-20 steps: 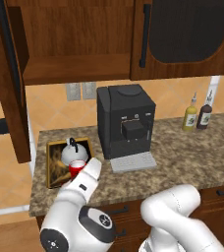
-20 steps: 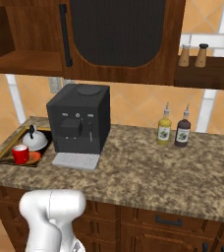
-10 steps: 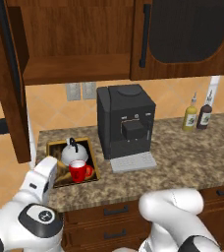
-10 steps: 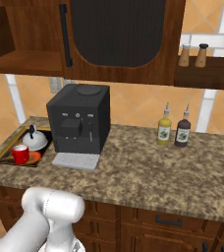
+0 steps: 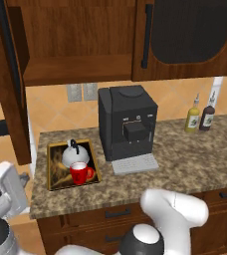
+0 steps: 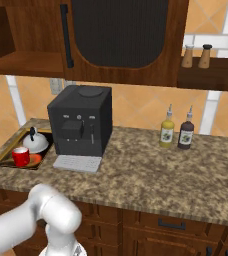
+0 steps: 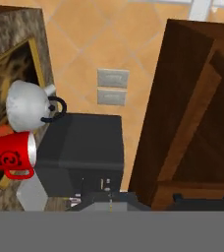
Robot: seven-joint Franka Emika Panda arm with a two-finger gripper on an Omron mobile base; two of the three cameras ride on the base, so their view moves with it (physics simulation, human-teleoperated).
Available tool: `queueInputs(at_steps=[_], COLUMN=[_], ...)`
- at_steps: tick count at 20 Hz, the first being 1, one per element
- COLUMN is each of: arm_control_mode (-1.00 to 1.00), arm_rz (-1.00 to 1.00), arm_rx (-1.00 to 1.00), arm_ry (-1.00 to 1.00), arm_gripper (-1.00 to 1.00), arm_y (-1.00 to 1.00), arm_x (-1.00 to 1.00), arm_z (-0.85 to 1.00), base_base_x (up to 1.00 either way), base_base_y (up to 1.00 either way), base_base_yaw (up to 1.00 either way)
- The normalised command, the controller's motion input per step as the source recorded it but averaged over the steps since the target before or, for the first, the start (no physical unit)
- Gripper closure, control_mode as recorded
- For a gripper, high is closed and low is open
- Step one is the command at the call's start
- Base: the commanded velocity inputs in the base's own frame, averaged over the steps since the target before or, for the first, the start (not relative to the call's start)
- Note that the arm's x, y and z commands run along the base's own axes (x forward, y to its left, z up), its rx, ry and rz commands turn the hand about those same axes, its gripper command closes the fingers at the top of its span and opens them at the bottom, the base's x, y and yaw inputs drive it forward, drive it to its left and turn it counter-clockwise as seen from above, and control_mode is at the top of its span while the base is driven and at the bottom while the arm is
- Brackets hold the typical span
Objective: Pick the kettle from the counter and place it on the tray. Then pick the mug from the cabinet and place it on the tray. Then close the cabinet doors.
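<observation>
This is a kitchen. A big black coffee machine (image 5: 127, 123) stands mid-picture on a stone counter (image 5: 195, 159), with brown cabinets (image 5: 80, 40) up top and bottles (image 5: 193, 117) at right.

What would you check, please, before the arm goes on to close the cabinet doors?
1. Kettle on the tray: ok.
2. Mug on the tray, upright beside the kettle: ok.
3. Gripper shut and carrying nothing: ok, as far as can be told; its fingertips cannot be made out in the hand view.
4. Left cabinet door swung open, to be closed: not ok yet.
5. Right cabinet door closed: ok.
6. Cabinet shelf bare, nothing in the door's swing: ok for the part in view.
</observation>
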Motion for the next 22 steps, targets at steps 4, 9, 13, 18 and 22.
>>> queueInputs(at_steps=[4,9,13,18,22], arm_control_mode=[-1.00,-1.00,-1.00,-1.00,-1.00], arm_rz=[-0.01,0.00,0.01,0.07,0.06], arm_rx=[-0.14,-0.17,-0.20,-0.24,-0.24], arm_ry=[-0.07,-0.11,-0.34,-0.23,0.00], arm_gripper=[1.00,1.00,1.00,1.00,1.00], arm_y=[0.50,0.20,0.00,0.00,0.04], arm_x=[0.07,0.00,0.00,0.00,0.04], arm_z=[0.00,0.00,0.06,0.50,0.69], base_base_x=[0.00,0.00,0.00,0.00,0.00], base_base_y=[0.00,0.00,0.00,0.00,0.00], base_base_yaw=[0.00,0.00,0.00,0.00,0.00])
